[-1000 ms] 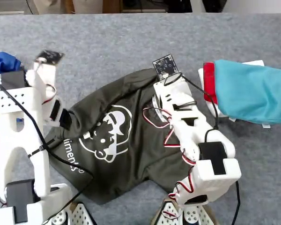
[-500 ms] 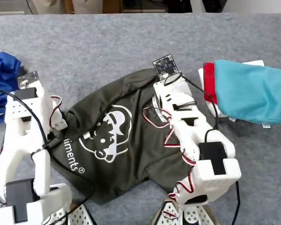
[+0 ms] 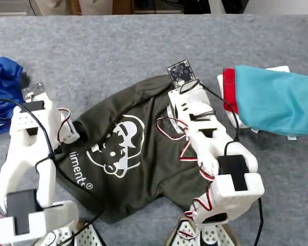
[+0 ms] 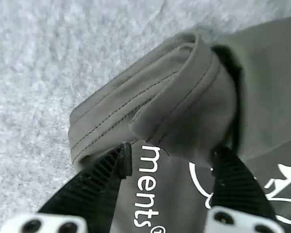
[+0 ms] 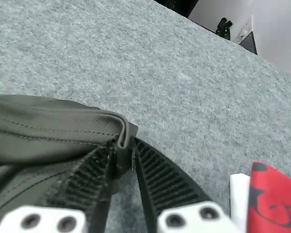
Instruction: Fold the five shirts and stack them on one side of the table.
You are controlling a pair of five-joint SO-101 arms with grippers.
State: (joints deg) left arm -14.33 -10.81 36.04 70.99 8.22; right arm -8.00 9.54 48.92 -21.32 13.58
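Note:
A dark olive shirt (image 3: 138, 154) with a white print lies crumpled in the middle of the grey table. My left gripper (image 4: 174, 158) is open at the shirt's left side (image 3: 74, 134), its fingers (image 4: 104, 177) straddling a rolled fold of sleeve (image 4: 184, 111). My right gripper (image 5: 126, 148) is shut on the shirt's far hem (image 5: 53, 128), under the right arm's wrist (image 3: 187, 97). A folded stack with a teal shirt (image 3: 274, 100) over a red one (image 3: 229, 89) sits at the right. A blue shirt (image 3: 2, 77) lies bunched at the left edge.
Bare grey table (image 3: 118, 46) stretches across the far side, with more beyond the hem (image 5: 194, 77). A white layer (image 5: 240, 187) lies under the red shirt of the stack. Cables run along both arms.
My left arm's wrist has swung back toward the near side and dropped lower, with the gripper staying at the shirt's left sleeve. The right arm and the shirt's far hem have not moved.

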